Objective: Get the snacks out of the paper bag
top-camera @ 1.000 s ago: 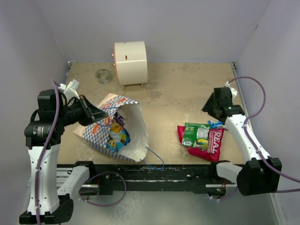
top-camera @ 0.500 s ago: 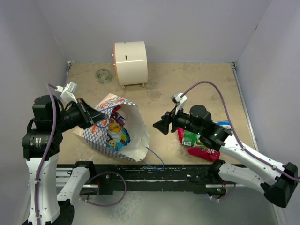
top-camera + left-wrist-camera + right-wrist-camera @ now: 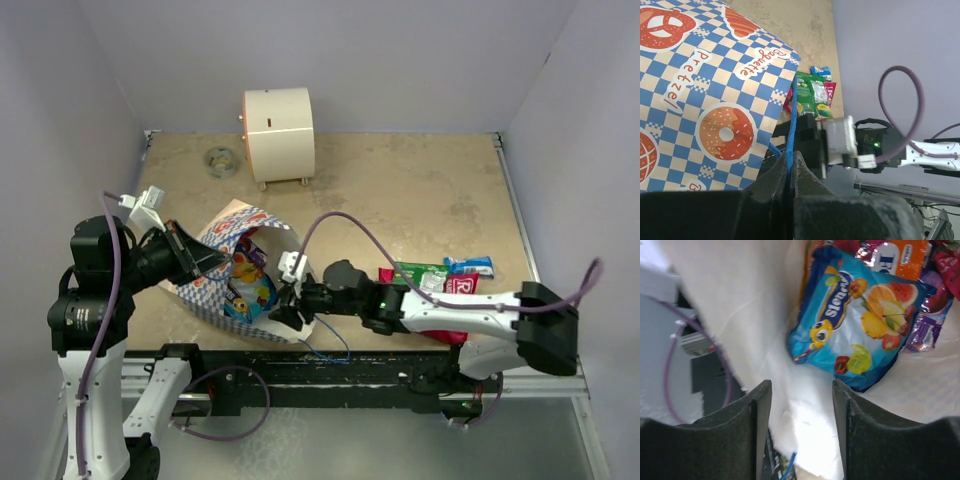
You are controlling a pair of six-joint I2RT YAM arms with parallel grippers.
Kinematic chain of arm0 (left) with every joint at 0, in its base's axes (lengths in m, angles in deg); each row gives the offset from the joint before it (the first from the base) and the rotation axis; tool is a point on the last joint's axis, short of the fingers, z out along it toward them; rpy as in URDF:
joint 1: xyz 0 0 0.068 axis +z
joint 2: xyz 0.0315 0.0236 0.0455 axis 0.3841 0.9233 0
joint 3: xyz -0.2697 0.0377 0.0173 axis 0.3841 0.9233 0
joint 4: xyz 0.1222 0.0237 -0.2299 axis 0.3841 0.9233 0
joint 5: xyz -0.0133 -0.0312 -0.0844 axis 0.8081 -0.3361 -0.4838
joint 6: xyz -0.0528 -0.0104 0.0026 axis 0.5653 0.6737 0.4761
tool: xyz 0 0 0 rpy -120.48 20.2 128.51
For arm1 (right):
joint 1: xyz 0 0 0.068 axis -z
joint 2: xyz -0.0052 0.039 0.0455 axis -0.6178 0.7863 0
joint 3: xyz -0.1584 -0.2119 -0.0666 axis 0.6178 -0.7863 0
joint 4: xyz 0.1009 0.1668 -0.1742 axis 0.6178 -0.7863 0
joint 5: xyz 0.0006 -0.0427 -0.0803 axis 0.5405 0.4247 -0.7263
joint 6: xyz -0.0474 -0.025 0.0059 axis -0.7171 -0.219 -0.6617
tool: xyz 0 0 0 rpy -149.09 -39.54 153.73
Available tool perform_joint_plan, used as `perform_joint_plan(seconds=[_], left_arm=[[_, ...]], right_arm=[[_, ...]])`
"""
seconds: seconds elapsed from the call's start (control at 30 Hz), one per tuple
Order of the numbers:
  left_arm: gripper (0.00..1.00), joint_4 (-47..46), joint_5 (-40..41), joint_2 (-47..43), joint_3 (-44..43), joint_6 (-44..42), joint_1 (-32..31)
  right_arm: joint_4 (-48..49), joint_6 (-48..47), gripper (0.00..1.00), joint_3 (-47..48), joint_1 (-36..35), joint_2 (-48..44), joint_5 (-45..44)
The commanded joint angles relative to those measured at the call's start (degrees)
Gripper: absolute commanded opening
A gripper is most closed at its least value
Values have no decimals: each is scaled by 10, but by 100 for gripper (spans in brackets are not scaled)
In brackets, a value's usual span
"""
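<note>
The paper bag (image 3: 292, 262) lies on its side with its mouth facing the right arm, propped open by the left gripper (image 3: 222, 262), whose fingers are pinched shut on the bag's rim, right where the blue cord handle (image 3: 791, 120) runs. The right gripper (image 3: 801, 385) sits at the mouth of the bag with its fingers spread apart and nothing in them.

I'd say the step here is going in for the next snack. The blue fruit packet (image 3: 860, 317) is the obvious pick: it lies nearest the mouth, on the bag's white lower wall. An orange packet (image 3: 900, 255) and a purple one (image 3: 925, 325) sit deeper in the bag behind it. My advice is to come in low along that wall, pinch the packet's near edge rather than its puffy middle, and not catch the paper too. The left side should hang on so the bag doesn't get dragged along.

Compared with half a second ago, the right arm has swung over from the pile of green, red and small blue packets (image 3: 440, 288) already out to the right of the bag, and now reaches the bag's mouth. The left gripper's hold and the bag itself look about the same
</note>
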State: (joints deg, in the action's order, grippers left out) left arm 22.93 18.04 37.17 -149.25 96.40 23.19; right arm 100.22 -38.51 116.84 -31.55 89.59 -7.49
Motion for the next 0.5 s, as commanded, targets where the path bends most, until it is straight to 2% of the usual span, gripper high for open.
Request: perform_joint_plan(seconds=[0.0,0.07,0.27,0.47], left_arm=[[0,10,-9,-19,-7,10,-2],[0,15,-8,-24,-3,13,-2],[0,-1,-8,-37,4,44,-2],[0,-16,-25,-34,8,54,-2]], right_arm=[[95,-19,52,58,-1,71,-70],[120,-27,54,67,-3,105,-71],[127,-29,69,121,-9,200,-61],[142,-50,93,165,-39,264,-110]])
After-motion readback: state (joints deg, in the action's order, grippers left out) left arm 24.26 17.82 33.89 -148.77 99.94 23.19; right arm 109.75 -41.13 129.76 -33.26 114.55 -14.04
